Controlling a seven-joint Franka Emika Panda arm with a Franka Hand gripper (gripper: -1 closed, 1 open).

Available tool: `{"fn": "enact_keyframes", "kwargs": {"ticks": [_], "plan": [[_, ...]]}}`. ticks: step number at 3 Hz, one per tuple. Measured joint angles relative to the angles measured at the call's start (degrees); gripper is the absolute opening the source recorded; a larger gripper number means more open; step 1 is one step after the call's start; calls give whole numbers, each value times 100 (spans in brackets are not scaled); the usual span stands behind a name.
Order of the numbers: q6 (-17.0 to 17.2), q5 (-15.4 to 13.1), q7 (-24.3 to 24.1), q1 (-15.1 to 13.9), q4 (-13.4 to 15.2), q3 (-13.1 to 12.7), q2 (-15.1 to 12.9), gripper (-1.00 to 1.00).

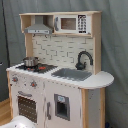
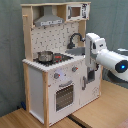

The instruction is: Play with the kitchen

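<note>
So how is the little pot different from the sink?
The pot is shiny metal, round and stands on top of the black hob. The sink is grey, rectangular and set down into the white counter. The pot is small; the sink is much wider. The sink has the black tap beside it; the pot has none. Both belong to the kitchen and are open on top.

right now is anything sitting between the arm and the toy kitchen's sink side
Nothing visible does. In the second exterior view the arm hangs right at the kitchen by the sink end, with no object between them. The pot sits on the hob, off to the second exterior view's left.
</note>
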State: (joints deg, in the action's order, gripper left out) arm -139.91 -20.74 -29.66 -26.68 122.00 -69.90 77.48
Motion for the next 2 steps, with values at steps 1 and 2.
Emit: {"fn": "enact_keyframes", "kwargs": {"ticks": [1, 2], "plan": [[14, 542, 326, -119, -54, 8, -215, 100], [13, 905, 728, -306, -168, 53, -481, 100]]}}
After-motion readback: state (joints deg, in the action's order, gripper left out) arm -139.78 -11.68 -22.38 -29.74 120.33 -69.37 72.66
